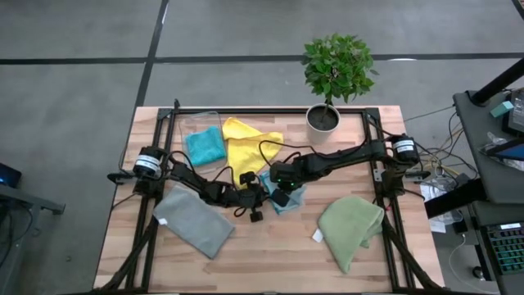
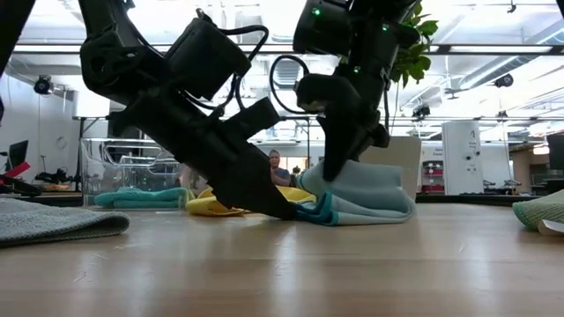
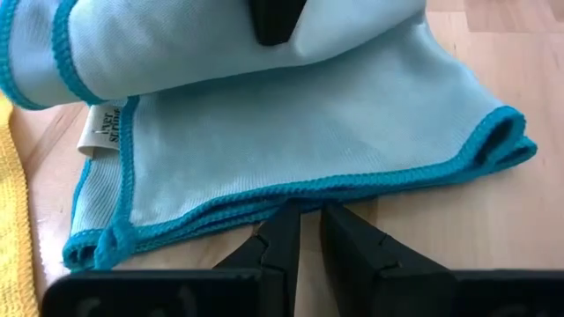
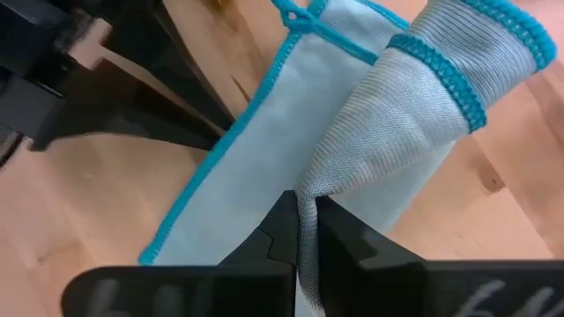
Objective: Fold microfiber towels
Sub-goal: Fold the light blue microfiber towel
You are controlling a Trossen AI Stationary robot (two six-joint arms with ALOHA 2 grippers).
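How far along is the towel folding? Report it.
Done: only the teal towel looks neatly finished; the grey towel and olive green towel lie loosely doubled. In hand: the right gripper is shut on the light blue towel, lifting a fold, while the left gripper pins its edge. Left: the yellow towel lies rumpled.
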